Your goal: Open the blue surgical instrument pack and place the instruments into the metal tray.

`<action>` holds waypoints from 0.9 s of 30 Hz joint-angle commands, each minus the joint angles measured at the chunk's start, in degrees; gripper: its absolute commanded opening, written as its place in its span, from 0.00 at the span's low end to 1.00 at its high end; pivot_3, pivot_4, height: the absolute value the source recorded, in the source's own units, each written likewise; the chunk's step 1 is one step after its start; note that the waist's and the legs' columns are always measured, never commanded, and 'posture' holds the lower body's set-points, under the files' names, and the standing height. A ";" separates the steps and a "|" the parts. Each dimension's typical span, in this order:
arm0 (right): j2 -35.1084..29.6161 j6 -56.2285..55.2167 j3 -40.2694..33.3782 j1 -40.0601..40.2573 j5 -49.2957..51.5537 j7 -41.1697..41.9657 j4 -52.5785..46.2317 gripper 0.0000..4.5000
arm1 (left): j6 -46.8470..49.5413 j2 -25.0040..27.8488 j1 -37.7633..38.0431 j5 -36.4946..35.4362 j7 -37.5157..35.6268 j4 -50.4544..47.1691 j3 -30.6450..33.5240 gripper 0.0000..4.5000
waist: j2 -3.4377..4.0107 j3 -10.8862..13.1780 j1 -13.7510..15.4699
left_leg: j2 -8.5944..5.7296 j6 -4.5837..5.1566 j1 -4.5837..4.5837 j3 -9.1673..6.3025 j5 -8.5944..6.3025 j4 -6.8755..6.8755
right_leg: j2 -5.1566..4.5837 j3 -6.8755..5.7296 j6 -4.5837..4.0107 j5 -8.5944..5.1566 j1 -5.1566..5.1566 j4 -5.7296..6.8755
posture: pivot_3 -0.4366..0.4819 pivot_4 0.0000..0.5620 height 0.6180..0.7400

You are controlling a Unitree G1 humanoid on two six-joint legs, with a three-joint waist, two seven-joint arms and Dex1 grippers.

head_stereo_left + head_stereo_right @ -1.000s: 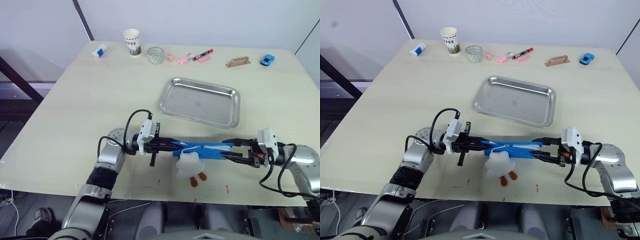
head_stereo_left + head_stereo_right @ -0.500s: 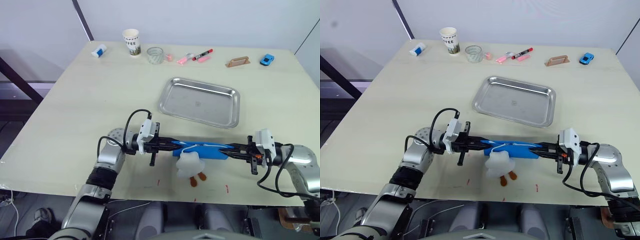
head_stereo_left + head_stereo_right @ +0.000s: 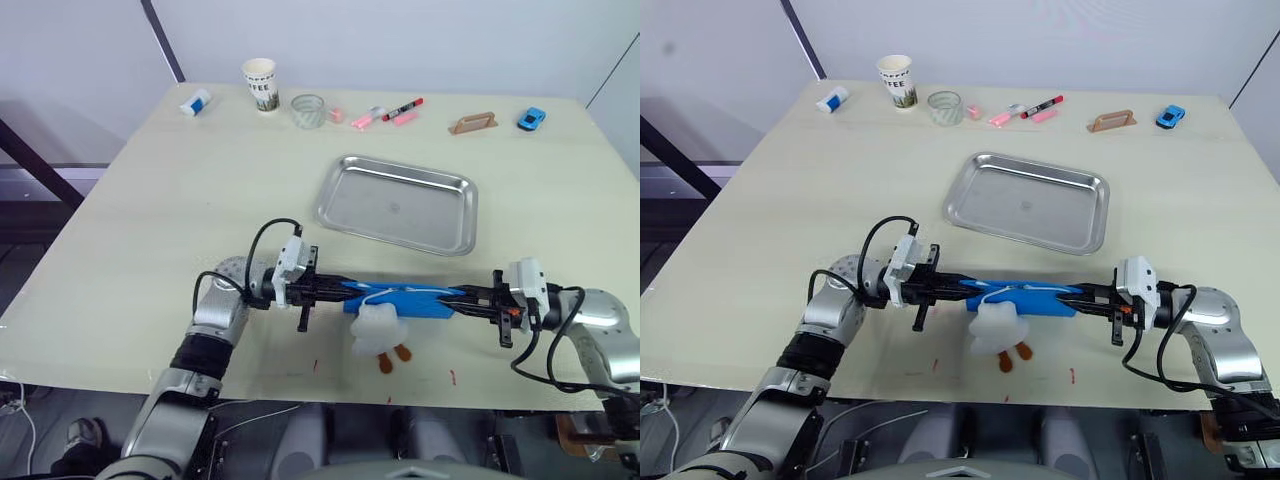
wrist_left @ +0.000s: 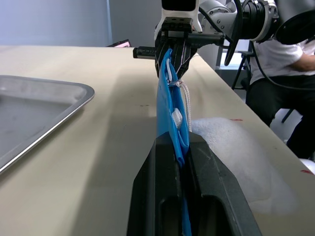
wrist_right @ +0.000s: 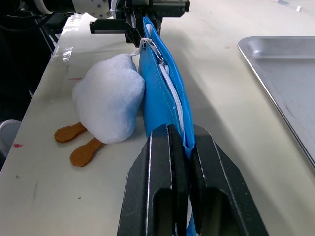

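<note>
Blue surgical instrument pack (image 3: 405,299) stands on edge near the table's front, zipped shut, pinched at each end by the left gripper (image 3: 335,287) and right gripper (image 3: 468,301). Metal tray (image 3: 398,202) waits empty. Opening and moving instruments remain.

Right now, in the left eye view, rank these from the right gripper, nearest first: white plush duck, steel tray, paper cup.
1. White plush duck, near table edge, to the right gripper's left.
2. Shiny steel rectangular tray, mid-table, beyond it.
3. White paper cup, far-left edge.
</note>
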 commanded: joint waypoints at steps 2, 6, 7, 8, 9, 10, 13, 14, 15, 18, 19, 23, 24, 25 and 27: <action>-0.38 -0.13 -0.48 -0.75 0.20 -0.02 -0.19 0.00 | 1.43 2.25 1.02 -1.39 -0.49 -2.73 2.26 0.36 | 0.00 0.00 0.00 | 0.00 0.00 -0.01 0.00 0.00 0.00 | 0.01 0.00 0.00 0.00 -0.01 0.00 | 0.48 0.27 1.00; -0.74 0.15 -0.49 -0.79 0.15 0.16 -0.17 0.00 | 4.29 5.74 3.23 -3.38 0.41 -5.43 5.53 0.72 | 0.02 0.01 -0.03 | 0.05 0.00 -0.01 0.00 0.00 0.00 | 0.01 0.01 -0.01 0.00 -0.02 0.00 | 0.48 0.27 1.00; -0.84 0.15 -0.51 -0.85 0.12 0.22 -0.05 0.00 | 5.96 6.97 4.17 -4.65 0.74 -6.86 6.94 0.84 | 0.01 0.01 0.02 | 0.07 0.00 -0.01 0.00 0.00 0.00 | 0.01 0.02 -0.01 0.00 -0.02 0.01 | 0.48 0.27 1.00; -0.99 0.15 -0.58 -0.95 0.11 0.31 0.14 0.00 | 7.72 8.10 5.12 -5.96 1.22 -8.33 8.37 0.96 | 0.01 0.01 0.00 | 0.08 0.00 -0.01 0.00 0.00 0.00 | 0.00 0.02 -0.01 0.00 -0.02 0.01 | 0.48 0.27 1.00; -1.13 0.15 -0.64 -1.07 0.10 0.41 0.33 0.00 | 9.18 9.12 6.03 -7.10 1.66 -9.63 9.70 0.99 | 0.01 0.01 0.01 | 0.08 0.00 -0.01 0.00 0.00 0.00 | 0.00 0.02 -0.01 0.00 -0.02 0.00 | 0.48 0.27 1.00; -1.25 0.13 -0.73 -1.19 0.11 0.52 0.56 0.00 | 10.36 9.97 6.87 -8.09 2.08 -10.83 10.84 0.99 | 0.02 0.01 -0.02 | 0.11 0.00 -0.01 0.00 0.00 0.00 | -0.01 0.02 -0.01 0.00 -0.02 0.00 | 0.48 0.27 1.00; -1.55 0.19 -0.99 -1.45 0.15 0.79 0.94 0.00 | 14.51 13.86 10.50 -9.03 3.66 -15.13 13.07 0.99 | 0.04 0.03 0.06 | 0.15 0.00 0.00 0.00 0.00 -0.01 | -0.03 0.02 -0.01 -0.01 -0.03 0.00 | 0.48 0.27 1.00; -1.65 0.19 -1.05 -1.52 0.16 0.88 1.03 0.00 | 15.80 15.05 11.86 -9.44 3.81 -16.93 13.55 0.99 | 0.04 0.03 0.09 | 0.15 0.00 0.00 0.00 0.00 -0.01 | -0.04 0.01 -0.01 -0.01 -0.03 0.02 | 0.48 0.27 1.00; -1.91 0.28 -1.18 -1.64 0.26 1.09 1.19 0.00 | 18.69 16.27 13.76 -11.26 4.83 -20.24 14.64 0.99 | 0.04 0.04 -0.03 | 0.14 0.00 -0.01 0.00 0.00 -0.01 | -0.07 0.01 -0.01 0.00 -0.04 0.02 | 0.48 0.27 1.00; -2.64 0.40 -1.49 -1.96 0.53 1.73 1.75 0.00 | 25.12 18.45 18.12 -15.18 8.46 -28.39 16.56 0.99 | 0.04 0.08 0.14 | 0.14 -0.01 0.00 0.05 0.00 -0.04 | -0.16 0.03 0.00 -0.01 -0.05 -0.01 | 0.48 0.27 1.00; -2.84 0.49 -1.55 -2.02 0.61 1.88 1.83 0.00 | 26.90 19.11 19.58 -15.50 10.15 -31.12 16.77 0.99 | 0.04 0.08 0.14 | 0.11 -0.01 -0.02 0.03 0.00 -0.04 | -0.24 -0.04 0.00 0.00 -0.06 0.01 | 0.48 0.27 1.00; -3.45 0.73 -1.67 -2.27 0.91 2.31 2.15 0.00 | 33.39 22.09 21.93 -14.59 16.23 -39.22 14.76 0.99 | 0.07 0.09 0.21 | 0.06 -0.01 0.00 0.01 0.00 -0.05 | -0.40 -0.11 0.00 0.00 -0.02 0.02 | 0.48 0.27 1.00; -3.51 0.80 -1.65 -2.26 0.93 2.33 2.11 0.00 | 35.96 22.74 21.55 -16.51 15.53 -40.18 13.81 0.99 | 0.06 0.09 0.20 | 0.05 -0.01 0.00 0.01 0.00 -0.05 | -0.40 -0.11 0.00 0.00 -0.02 0.01 | 0.48 0.27 1.00; -3.58 0.90 -1.65 -2.21 0.95 2.36 2.05 0.00 | 37.58 22.53 21.08 -17.38 16.07 -40.87 13.04 0.99 | 0.07 0.10 0.16 | 0.05 -0.01 0.00 0.01 0.00 -0.05 | -0.40 -0.12 0.00 0.00 -0.02 0.02 | 0.48 0.27 1.00; -3.80 1.34 -1.56 -1.90 1.03 2.40 1.61 0.00 | 37.90 20.57 20.15 -16.66 18.37 -41.38 10.94 0.99 | 0.15 0.11 0.16 | 0.04 -0.01 0.01 0.03 0.00 -0.06 | -0.38 -0.10 0.00 0.00 -0.02 0.01 | 0.48 0.27 1.00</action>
